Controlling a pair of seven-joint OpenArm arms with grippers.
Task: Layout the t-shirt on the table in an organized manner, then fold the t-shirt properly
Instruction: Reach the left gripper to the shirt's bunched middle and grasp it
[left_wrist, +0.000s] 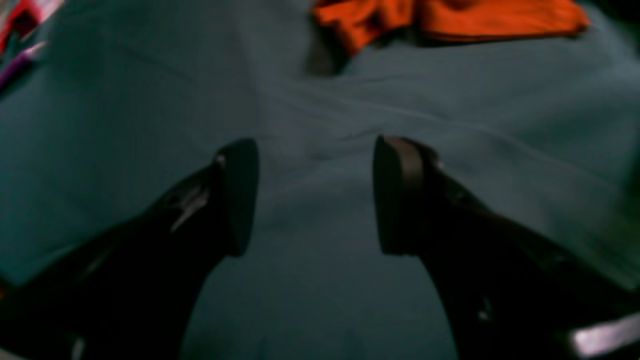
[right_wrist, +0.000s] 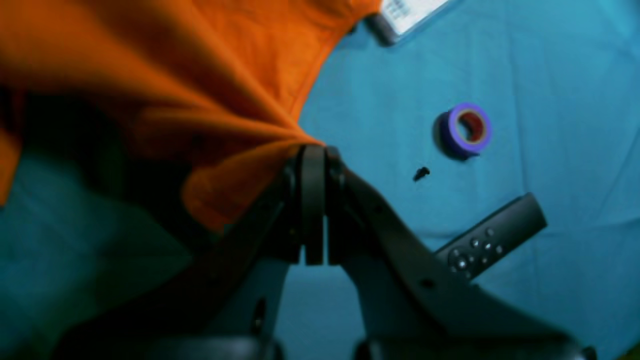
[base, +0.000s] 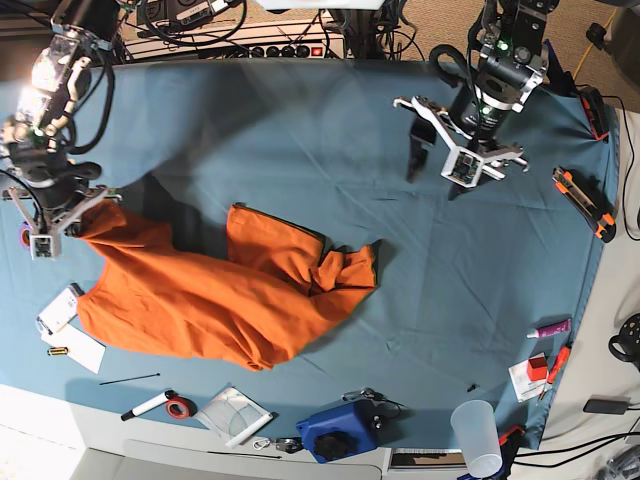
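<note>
A roll of purple tape (right_wrist: 466, 130) lies flat near the worktop's left edge, with a black remote control (right_wrist: 492, 242) close by and a small dark speck (right_wrist: 421, 173) between them. Along the front edge sit a white marker (base: 148, 405), a red tape ring (base: 179, 407), a blue box-like object (base: 335, 432) and a clear plastic cup (base: 479, 437). Paper slips (base: 60, 310) lie at the front-left. An orange-handled tool, possibly a cutter (base: 585, 203), rests near the right edge.

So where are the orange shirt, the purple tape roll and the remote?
t-shirt (base: 200, 295), base view, middle of the fabric.
purple tape roll (right_wrist: 452, 132), right wrist view, purple outer band.
remote (right_wrist: 492, 235), right wrist view, buttoned face.
</note>
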